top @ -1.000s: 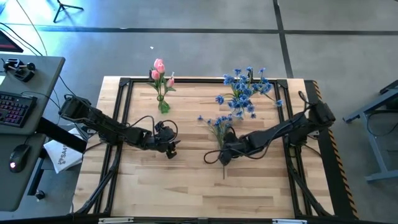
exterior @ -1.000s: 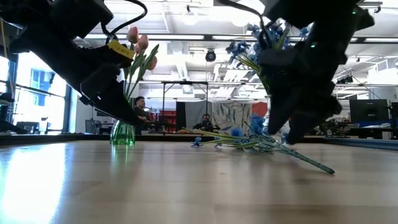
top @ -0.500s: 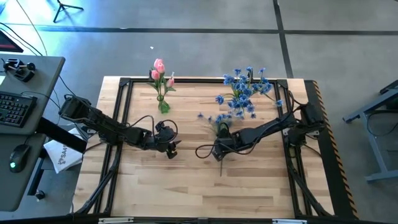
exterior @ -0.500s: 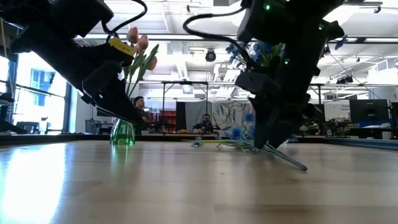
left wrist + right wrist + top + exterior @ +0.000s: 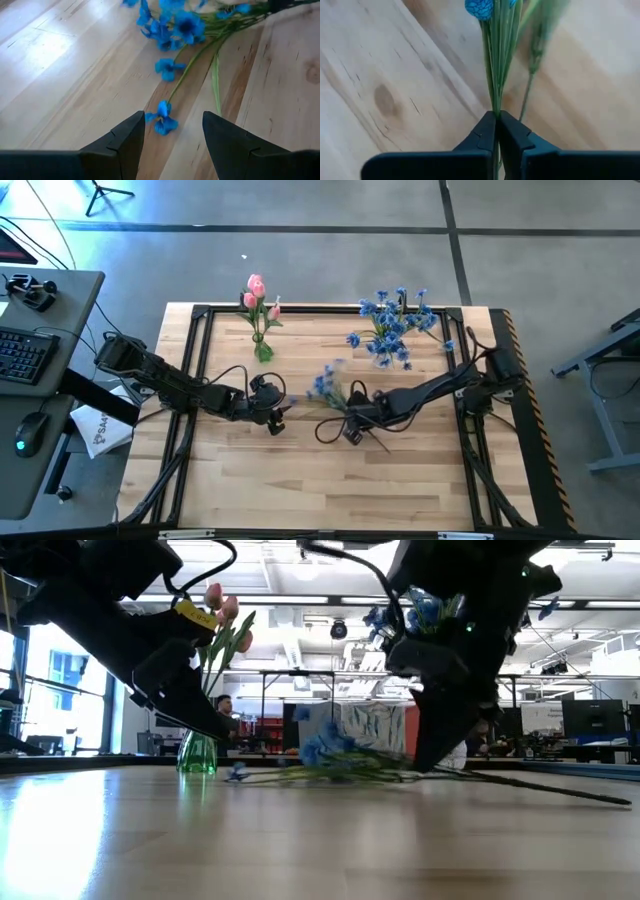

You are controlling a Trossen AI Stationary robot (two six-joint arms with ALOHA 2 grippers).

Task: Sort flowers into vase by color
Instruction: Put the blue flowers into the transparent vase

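Note:
A loose blue flower (image 5: 325, 386) lies low over the table's middle, with its blossoms (image 5: 328, 750) toward the left and its thin stem end (image 5: 590, 795) trailing right. My right gripper (image 5: 352, 422) is shut on its green stems. My left gripper (image 5: 277, 420) hovers open just left of it, and the blossoms (image 5: 175, 25) lie ahead of its fingers. Pink tulips stand in a green vase (image 5: 263, 350) at the far left. A bunch of blue flowers (image 5: 393, 328) stands at the far right. My right gripper pinches the flower's bundle of thin green stems (image 5: 497, 102) between its two fingers (image 5: 485, 132), partway along the stems, below the blossoms. The fingers come from above, slanting down, and lie across the stems. The flower lies nearly level, with its bare stem end on the table.
A black frame (image 5: 200, 311) runs round the wooden tabletop. A desk with a keyboard (image 5: 22, 355) and a mouse stands left of the table. In the low view, people and equipment show in the room beyond.
My right gripper has shut on the blue flower's stems and moved a little toward the table's left edge. The flower has turned a little: its blossoms have swung toward the left, and its stem end now points more toward the right.

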